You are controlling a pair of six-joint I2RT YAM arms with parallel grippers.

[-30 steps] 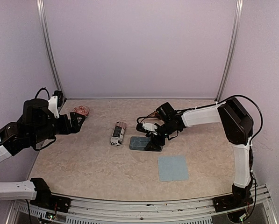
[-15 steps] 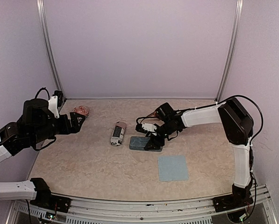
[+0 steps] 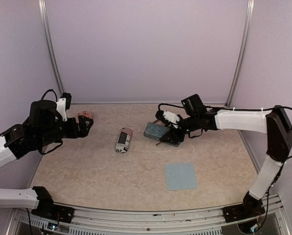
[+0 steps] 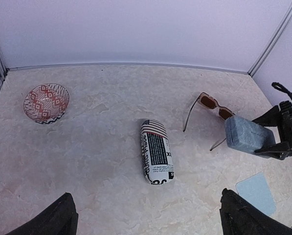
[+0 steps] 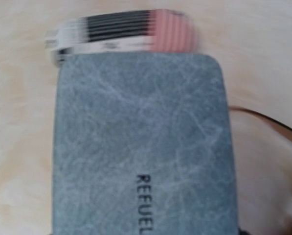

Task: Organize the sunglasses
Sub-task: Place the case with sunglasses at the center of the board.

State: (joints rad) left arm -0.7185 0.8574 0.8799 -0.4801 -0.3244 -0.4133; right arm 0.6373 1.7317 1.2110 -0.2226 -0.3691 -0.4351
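The reddish-brown sunglasses (image 4: pixel 209 102) lie open on the table, partly behind the raised case; one brown temple (image 5: pixel 270 123) shows in the right wrist view. In the top view they are mostly hidden by the case. The pale-pink pair is out of view. My right gripper (image 3: pixel 173 135) is shut on the blue-grey case (image 3: pixel 158 131) and holds it above the table; the case (image 5: pixel 141 147) fills its wrist view. My left gripper (image 4: pixel 148 226) is open and empty, high over the table's left, in front of the striped pouch (image 4: pixel 156 151).
A red-patterned bowl (image 3: pixel 85 116) sits at the back left. The striped pouch (image 3: pixel 123 140) lies mid-table. A pale blue cloth (image 3: pixel 181 176) lies flat at the front right. Walls close the table on three sides.
My right gripper has lifted the blue-grey case off the table and carried it back and to the right. My left arm has shifted slightly.
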